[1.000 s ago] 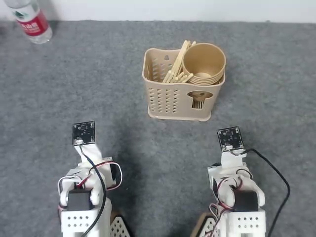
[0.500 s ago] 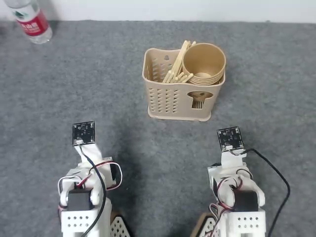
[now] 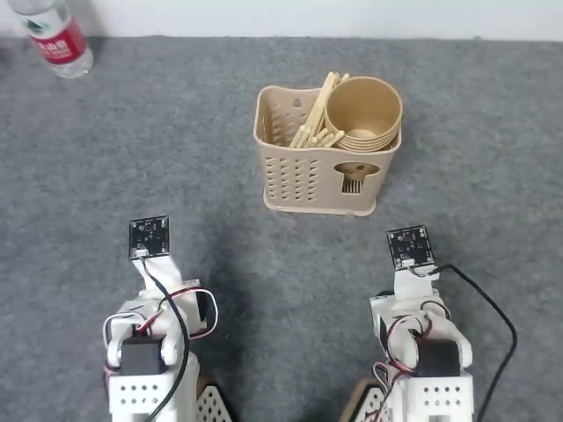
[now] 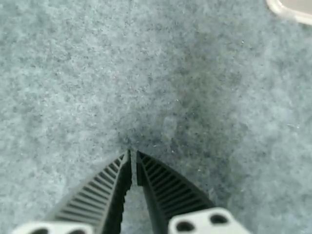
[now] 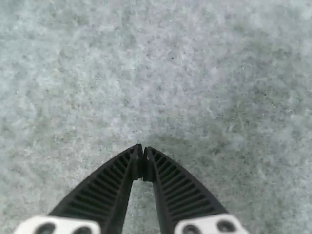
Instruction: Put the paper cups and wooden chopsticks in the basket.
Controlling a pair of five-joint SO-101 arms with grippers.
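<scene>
A beige slotted basket (image 3: pixel 303 176) stands at the middle back of the grey carpet. Stacked paper cups (image 3: pixel 362 110) fill its right half and several wooden chopsticks (image 3: pixel 317 114) lean in its left half. Both arms sit folded at the near edge, well short of the basket. My left gripper (image 4: pixel 132 155) is shut with nothing in it, its tips close over bare carpet. My right gripper (image 5: pixel 143 149) is also shut and holds nothing, likewise over carpet. A corner of the basket's base (image 4: pixel 287 9) shows in the left wrist view.
A plastic water bottle (image 3: pixel 54 37) with a red label stands at the far left corner by the white wall. Grey carpet stretches between the arms and the basket.
</scene>
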